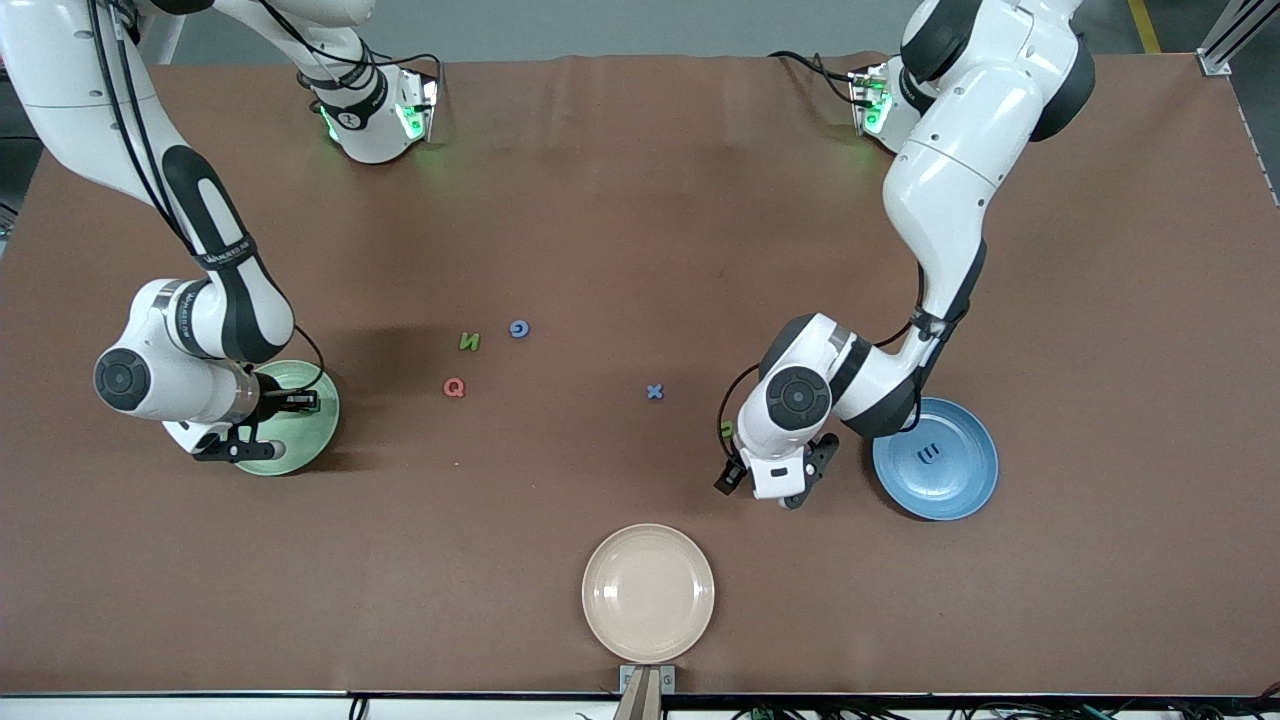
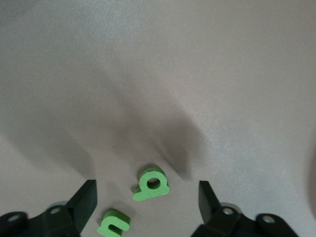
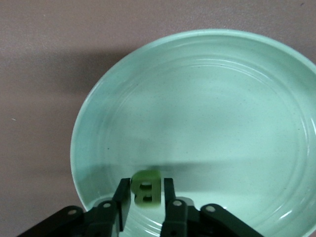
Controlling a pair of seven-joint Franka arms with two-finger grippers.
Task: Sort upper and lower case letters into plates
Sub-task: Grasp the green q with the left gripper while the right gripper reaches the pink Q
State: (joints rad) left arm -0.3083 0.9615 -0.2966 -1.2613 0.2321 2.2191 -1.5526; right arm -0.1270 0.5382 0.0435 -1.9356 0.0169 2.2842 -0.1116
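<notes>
The letters are mid-sort, and I have one in each arm's reach. My right gripper (image 3: pixel 146 195) pinches a green B (image 3: pixel 146 186) between its fingers (image 3: pixel 122 195), hanging over the pale green plate (image 1: pixel 320 420), at about eight o'clock on the plate as the right wrist view shows it. To do this well, I'd let go low, well inside the rim, so the B neither bounces nor rolls out.

My left gripper (image 2: pixel 148 197) has its fingers spread, straddling a green lowercase piece (image 2: pixel 151 184) on the table; a second green piece (image 2: pixel 114 223) lies just beside one finger (image 2: pixel 84 200), so I'd centre first to avoid nudging it.

Loose around the table's middle: a green N (image 1: pixel 469 342), a blue c (image 1: pixel 519 328), a red Q (image 1: pixel 454 387), a blue x (image 1: pixel 655 392). The blue plate (image 1: pixel 975 470) holds a blue E (image 1: pixel 929 455).
</notes>
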